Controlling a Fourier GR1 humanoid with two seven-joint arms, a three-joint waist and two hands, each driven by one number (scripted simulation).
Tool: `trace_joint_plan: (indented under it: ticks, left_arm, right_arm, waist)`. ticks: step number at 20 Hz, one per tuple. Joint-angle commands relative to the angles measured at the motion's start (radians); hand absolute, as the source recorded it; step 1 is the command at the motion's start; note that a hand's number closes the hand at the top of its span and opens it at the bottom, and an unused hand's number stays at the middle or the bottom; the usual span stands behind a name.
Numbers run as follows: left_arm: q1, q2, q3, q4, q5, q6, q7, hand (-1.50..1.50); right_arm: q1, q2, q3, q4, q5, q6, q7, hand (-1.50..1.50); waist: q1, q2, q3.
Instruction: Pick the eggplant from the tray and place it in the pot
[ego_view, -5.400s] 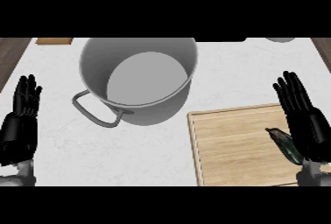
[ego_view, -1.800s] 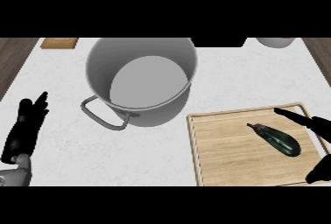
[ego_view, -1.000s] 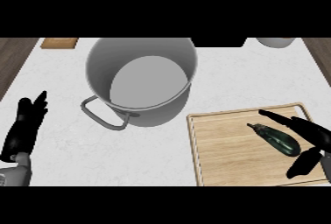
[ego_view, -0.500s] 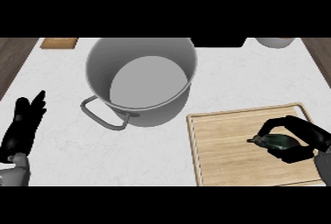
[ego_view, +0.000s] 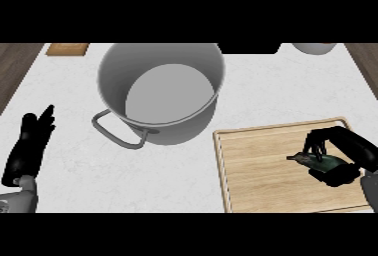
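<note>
Eggplant (ego_view: 316, 161): small, dark, greenish stem end pointing left. I see only part of it, the rest sits inside the curled fingers of the right hand (ego_view: 347, 162). It is over the right side of the tray (ego_view: 255, 172), a pale wooden board with a raised rim. I can't tell if they touch.

Pot (ego_view: 118, 67): big, grey metal, upright, loop handle at lower left, just up-left of the tray.

From the eggplant (ego_view: 316, 161) in the right hand (ego_view: 344, 162), the wide-mouthed pot (ego_view: 118, 70) stands at ten o'clock; the tray's left part and bare counter (ego_view: 295, 92) lie between, the tray's rim and the pot's tall wall the only obstacles.
</note>
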Motion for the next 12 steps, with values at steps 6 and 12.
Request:
trace_joint_plan:
  ticks: [6, 12]
  left_arm:
    - [0.033, 0.009, 0.022, -0.013, 0.006, 0.002, 0.008, 0.00]
    - [-0.001, 0.017, 0.032, 0.003, -0.001, 0.013, 0.027, 0.00]
  right_arm:
    - [0.123, 0.113, -0.052, -0.139, 0.250, -0.277, 0.594, 1.50]
    - [0.169, 0.232, 0.057, -0.504, 0.456, -0.347, 0.914, 1.50]
  waist:
    - [-0.044, -0.016, -0.009]
    - [-0.062, -0.020, -0.008]
